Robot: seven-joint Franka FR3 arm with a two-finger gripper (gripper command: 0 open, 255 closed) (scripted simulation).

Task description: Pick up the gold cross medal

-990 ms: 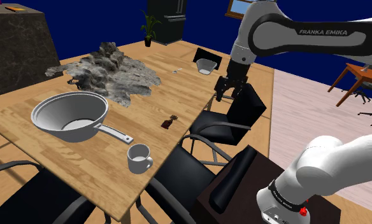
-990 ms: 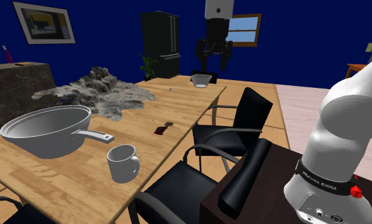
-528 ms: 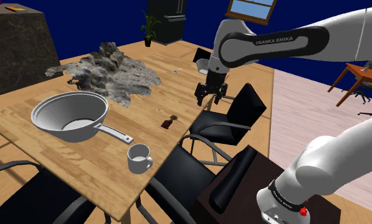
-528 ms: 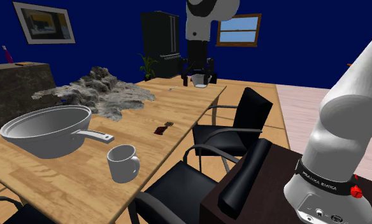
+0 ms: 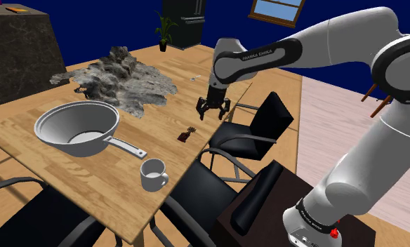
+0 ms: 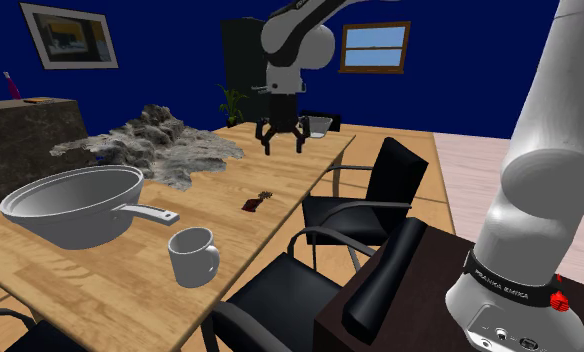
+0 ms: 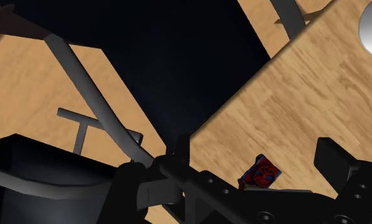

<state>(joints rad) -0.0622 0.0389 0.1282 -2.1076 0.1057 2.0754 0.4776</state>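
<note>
A long wooden desk stands in a blue-walled room, with black chairs along 1 long edge. The small dark-red medal lies near that edge. The arm arcs over the desk. Its claw points down near the medal, fingers spread, gripping nothing.

Grey pan near white mug on wooden table, shaggy grey heap, perhaps a hide, black chairs alongside

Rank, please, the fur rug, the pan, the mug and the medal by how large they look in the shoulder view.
1. the fur rug, largest, though farthest away
2. the pan, somewhat smaller
3. the mug, clearly smaller
4. the medal, smallest by far
</note>
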